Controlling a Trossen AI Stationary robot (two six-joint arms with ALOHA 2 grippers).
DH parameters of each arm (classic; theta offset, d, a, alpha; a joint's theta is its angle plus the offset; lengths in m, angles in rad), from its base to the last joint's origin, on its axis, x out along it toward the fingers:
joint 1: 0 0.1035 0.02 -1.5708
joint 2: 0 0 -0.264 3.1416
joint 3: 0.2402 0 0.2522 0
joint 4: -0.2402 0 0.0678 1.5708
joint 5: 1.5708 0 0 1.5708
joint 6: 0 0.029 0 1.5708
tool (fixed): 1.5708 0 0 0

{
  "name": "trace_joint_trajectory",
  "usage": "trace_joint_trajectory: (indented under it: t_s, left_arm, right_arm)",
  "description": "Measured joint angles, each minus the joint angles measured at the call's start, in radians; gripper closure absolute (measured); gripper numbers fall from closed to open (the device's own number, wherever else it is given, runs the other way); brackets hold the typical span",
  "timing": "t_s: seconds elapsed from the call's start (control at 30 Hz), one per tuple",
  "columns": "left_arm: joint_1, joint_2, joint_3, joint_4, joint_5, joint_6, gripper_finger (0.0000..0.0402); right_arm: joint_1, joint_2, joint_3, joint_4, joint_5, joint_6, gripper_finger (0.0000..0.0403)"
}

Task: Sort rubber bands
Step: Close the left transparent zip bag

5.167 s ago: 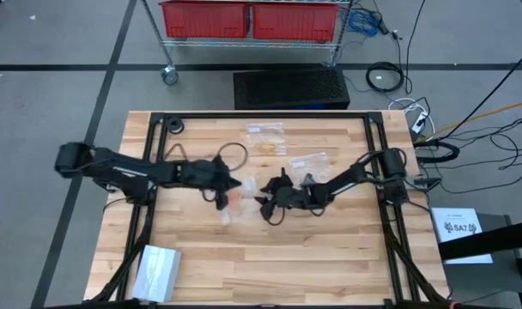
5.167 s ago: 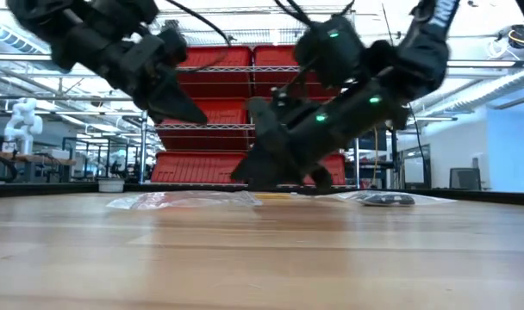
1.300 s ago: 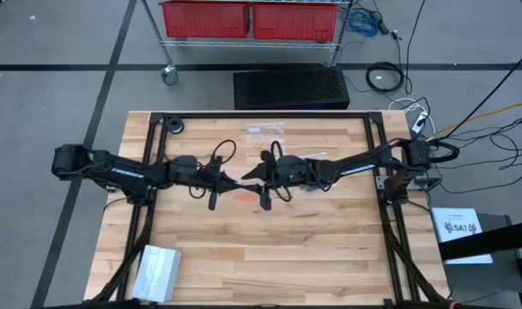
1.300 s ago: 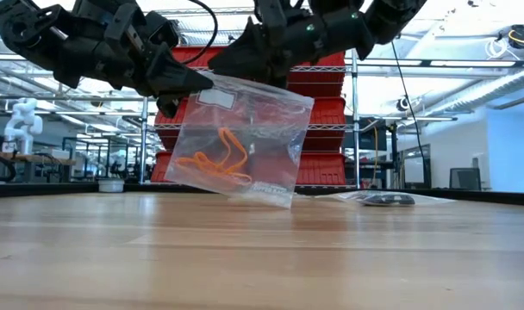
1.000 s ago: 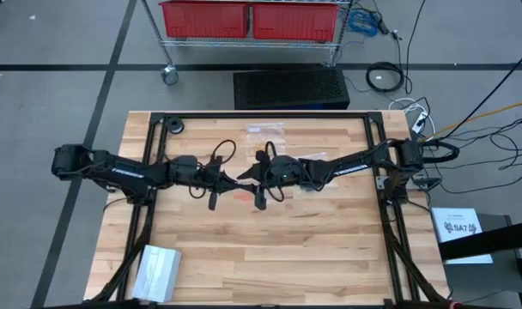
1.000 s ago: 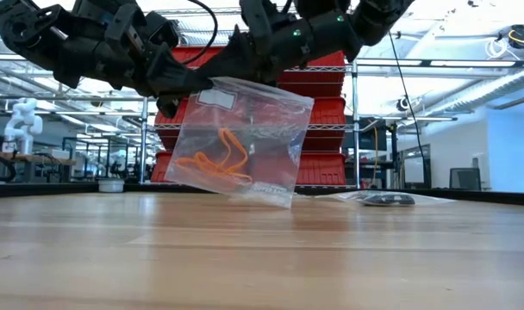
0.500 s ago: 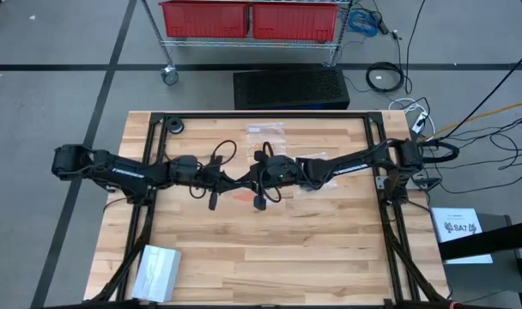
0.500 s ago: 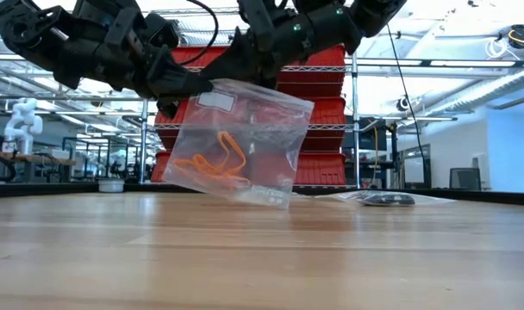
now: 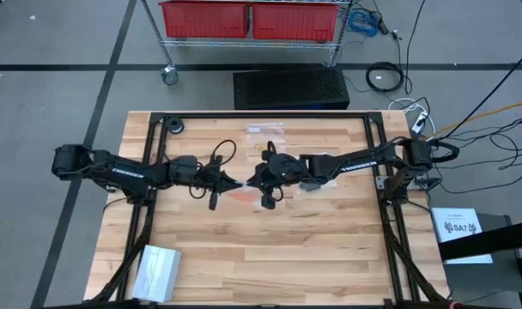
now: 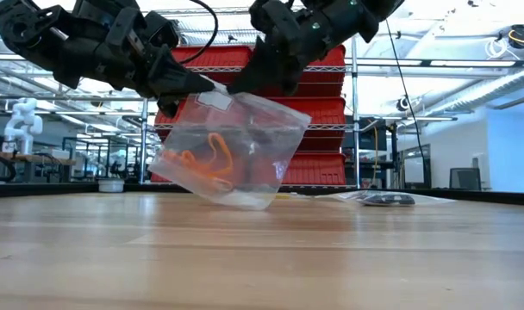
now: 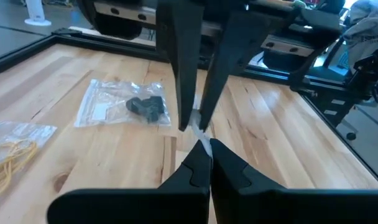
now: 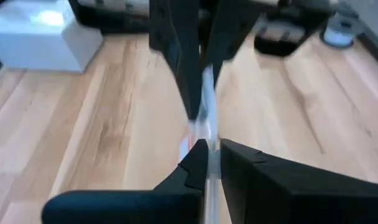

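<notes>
Above the middle of the pale wooden table, a clear plastic zip bag is held tilted, its lower corner just above the boards; orange rubber bands are seen inside it; the left gripper is clamped on the bag's top edge from one side, the right gripper is closed on the same edge beside it; two further clear bags, one with black bands, one with pale yellowish bands, lie flat toward the far edge; open boards are left along the near edge, save for a white box at the corner.
</notes>
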Motion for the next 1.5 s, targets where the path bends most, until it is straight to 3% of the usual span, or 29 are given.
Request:
trace_joint_trajectory:
  t_s: [0.77,1.5]
  left_arm:
    - [0.000,-0.001,0.000,0.000,-0.016,0.015,0.0401]
    - [0.000,-0.001,0.004,-0.118,-0.076,0.014,0.0401]
  right_arm:
    - [0.010,-0.080,-0.002,-0.414,0.023,0.031,0.0392]
    - [0.019,-0.104,0.000,-0.584,0.024,0.080,0.0381]
